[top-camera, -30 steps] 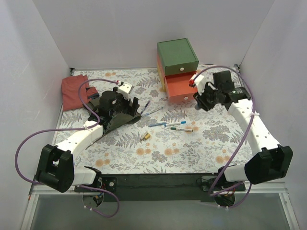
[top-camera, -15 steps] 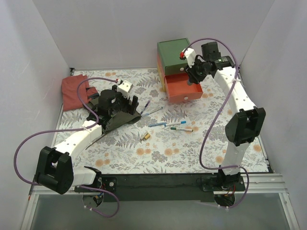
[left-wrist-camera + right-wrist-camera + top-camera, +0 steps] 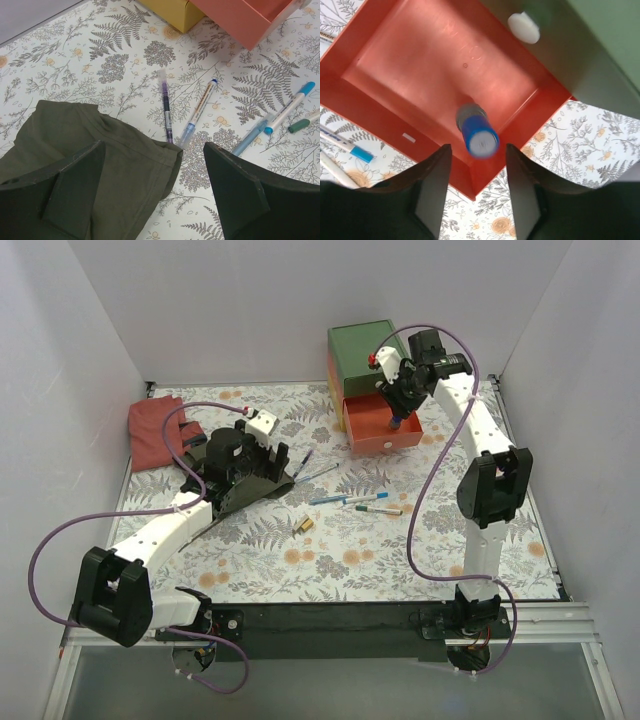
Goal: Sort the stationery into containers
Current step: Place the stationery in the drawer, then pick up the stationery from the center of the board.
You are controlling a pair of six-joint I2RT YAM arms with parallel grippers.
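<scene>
The chest (image 3: 370,355) stands at the back with its red-orange drawer (image 3: 385,432) pulled open. My right gripper (image 3: 398,405) hovers over that drawer, jaws open. In the right wrist view a blurred small blue cylinder (image 3: 477,135) hangs just past my right gripper (image 3: 479,150), touching neither finger, over the drawer floor (image 3: 420,60). My left gripper (image 3: 272,455) is open and empty above the dark green cloth (image 3: 90,145). Ahead of my left gripper (image 3: 154,150) lie a purple pen (image 3: 166,107), a white pen (image 3: 198,112) and blue-capped pens (image 3: 290,105). A brass piece (image 3: 304,526) lies mid-table.
A red cloth (image 3: 155,430) lies at the back left. The green drawer's white knob (image 3: 524,27) is just above the open drawer. The yellow drawer's corner (image 3: 175,10) shows below it. More pens (image 3: 368,502) lie in front of the chest. White walls enclose the table.
My right arm has swung from the right of the chest up over the open red-orange drawer. The blue cylinder now shows loose below its open jaws. The left arm has barely moved.
</scene>
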